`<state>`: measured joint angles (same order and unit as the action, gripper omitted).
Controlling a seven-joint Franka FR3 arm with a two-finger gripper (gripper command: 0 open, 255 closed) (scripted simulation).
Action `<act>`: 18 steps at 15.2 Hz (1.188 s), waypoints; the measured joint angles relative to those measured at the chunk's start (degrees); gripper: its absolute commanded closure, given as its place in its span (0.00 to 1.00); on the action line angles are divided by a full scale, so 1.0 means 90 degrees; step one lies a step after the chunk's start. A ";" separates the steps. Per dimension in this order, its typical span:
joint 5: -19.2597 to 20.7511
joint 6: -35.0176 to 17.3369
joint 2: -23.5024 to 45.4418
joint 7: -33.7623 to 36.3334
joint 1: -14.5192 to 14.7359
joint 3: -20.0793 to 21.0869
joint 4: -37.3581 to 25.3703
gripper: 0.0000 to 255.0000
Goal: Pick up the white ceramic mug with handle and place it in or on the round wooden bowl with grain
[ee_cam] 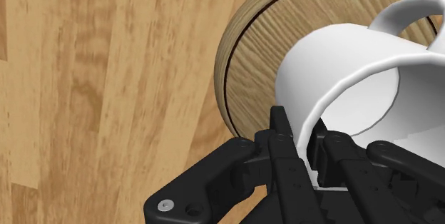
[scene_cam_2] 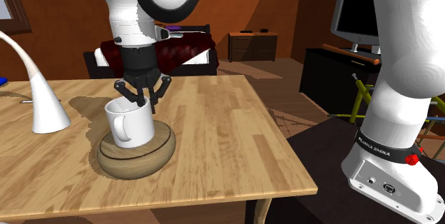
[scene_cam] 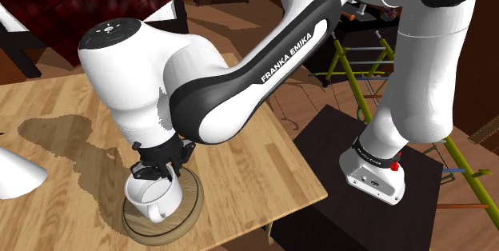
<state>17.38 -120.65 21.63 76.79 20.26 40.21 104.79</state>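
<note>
A white mug [scene_cam: 152, 197] [scene_cam_2: 130, 123] [ee_cam: 342, 65] with a handle stands inside the round wooden bowl [scene_cam: 190, 208] [scene_cam_2: 135, 160] [ee_cam: 249, 65] near the table's front corner. It looks upright, with its handle facing the second exterior view's near left. My black gripper [scene_cam: 160, 171] [scene_cam_2: 142, 101] [ee_cam: 307, 144] comes down from above and is shut on the mug's rim. One finger [ee_cam: 282, 133] is outside the wall and the other is inside. The mug's base is hidden, so I cannot tell whether it rests on the bowl.
The bowl sits on a wooden table [scene_cam: 232, 149] [scene_cam_2: 214, 137] with a dark shadow on it. A white lamp [scene_cam_2: 43, 94] [scene_cam: 16, 176] stands close by on the second exterior view's left. The dark stand [scene_cam: 352, 201] lies beyond the table's edge.
</note>
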 measured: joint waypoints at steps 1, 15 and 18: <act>0.0000 -0.0001 0.0000 0.0000 0.0000 0.0000 0.0000 0.00; -0.0294 0.0656 -0.0332 -0.0192 -0.0084 0.0143 -0.0408 0.00; -0.0300 0.0663 -0.0340 -0.0193 -0.0086 0.0146 -0.0407 0.00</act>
